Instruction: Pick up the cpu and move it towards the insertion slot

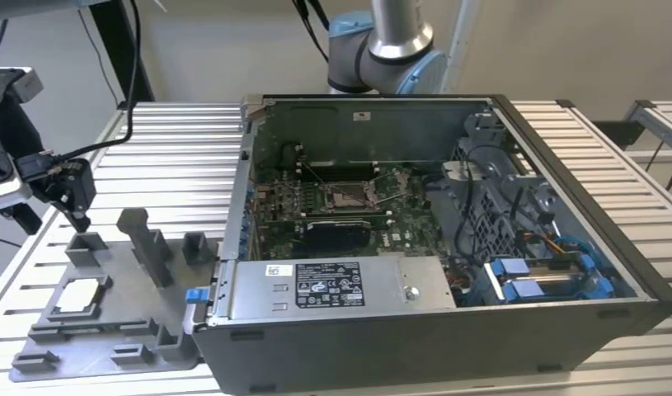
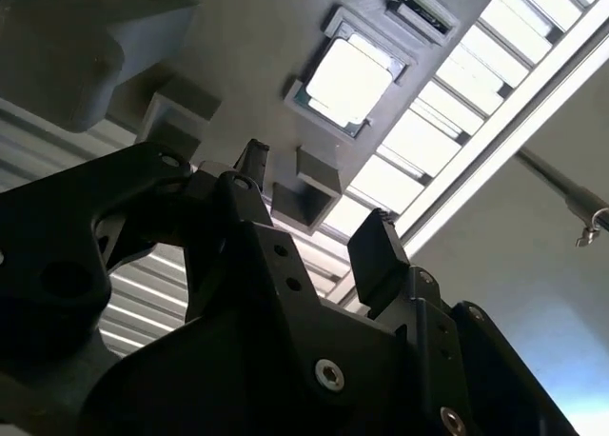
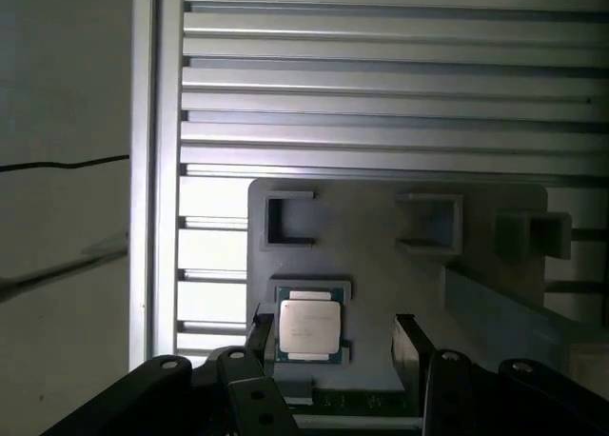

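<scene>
One open computer case (image 1: 424, 346) took up most of the slatted table (image 1: 181, 140). Beside it, on the exterior view's left, lay the grey fixture plate (image 1: 121, 318). Over that plate hung the gripper (image 1: 76, 216), its fingers spread and holding nothing. Inside the case sat the insertion slot (image 1: 347, 195). Smallest was the cpu (image 1: 81, 290), silver face up in its nest on the plate, well apart from the slot. A clean pick probably meant centring over the chip, descending straight and pinching its edges level, clear of the nest walls.
</scene>
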`<state>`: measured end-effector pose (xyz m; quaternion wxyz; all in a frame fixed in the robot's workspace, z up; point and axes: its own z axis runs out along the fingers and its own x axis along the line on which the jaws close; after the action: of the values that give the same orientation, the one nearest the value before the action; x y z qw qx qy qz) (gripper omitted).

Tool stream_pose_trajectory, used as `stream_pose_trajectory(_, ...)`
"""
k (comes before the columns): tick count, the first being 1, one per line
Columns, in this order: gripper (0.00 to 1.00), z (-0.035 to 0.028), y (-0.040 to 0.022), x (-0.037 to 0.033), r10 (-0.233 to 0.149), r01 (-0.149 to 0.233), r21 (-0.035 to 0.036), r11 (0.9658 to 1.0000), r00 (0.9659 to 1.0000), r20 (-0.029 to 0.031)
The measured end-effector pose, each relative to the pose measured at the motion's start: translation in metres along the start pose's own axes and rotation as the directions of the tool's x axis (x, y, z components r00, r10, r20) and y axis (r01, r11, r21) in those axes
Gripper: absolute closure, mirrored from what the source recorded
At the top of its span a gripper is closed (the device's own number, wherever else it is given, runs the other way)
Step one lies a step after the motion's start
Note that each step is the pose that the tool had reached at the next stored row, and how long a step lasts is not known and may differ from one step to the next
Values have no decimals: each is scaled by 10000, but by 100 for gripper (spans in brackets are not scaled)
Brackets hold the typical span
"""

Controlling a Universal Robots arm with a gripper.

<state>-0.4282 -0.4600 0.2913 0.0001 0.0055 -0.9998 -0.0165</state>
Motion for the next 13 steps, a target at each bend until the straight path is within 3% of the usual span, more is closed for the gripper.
stream_pose_trajectory(13,0,158,-33,29,-2,2,0,10000,10000,-1)
